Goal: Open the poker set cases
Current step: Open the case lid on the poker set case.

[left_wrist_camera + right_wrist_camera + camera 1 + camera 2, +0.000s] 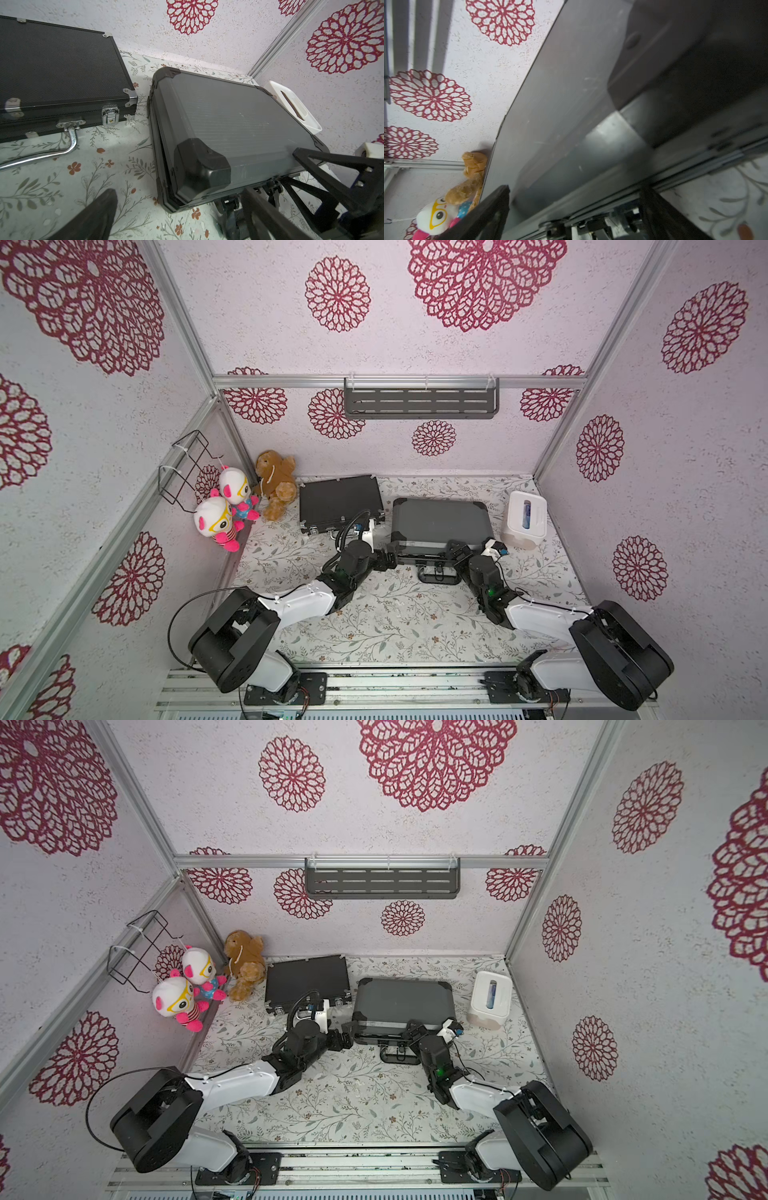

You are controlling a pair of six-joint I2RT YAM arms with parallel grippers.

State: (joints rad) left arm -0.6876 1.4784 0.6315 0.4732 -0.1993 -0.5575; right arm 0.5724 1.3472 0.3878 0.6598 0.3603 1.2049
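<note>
The slim black case (pixel 58 68) has a matt, finely dimpled skin. Its latch (pixel 110 117) and handle (pixel 41 154) are bright, polished metal. The dark-grey case (pixel 239 124) has a finely ribbed panel with a dull sheen and faint scratches, and its corner guard (pixel 201 166) is matt black plastic. The tissue box (pixel 514 531) is smooth white plastic. The teddy bear (pixel 276 483) is fuzzy brown plush. The bench (pixel 395 622) has a smooth, floral-printed covering.

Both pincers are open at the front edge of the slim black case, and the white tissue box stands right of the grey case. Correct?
Wrong case. Both top views show the left pincer and right pincer, open, at the front edge of the dark-grey case; the slim black case lies apart, to its left. The tissue box part is right.
</note>
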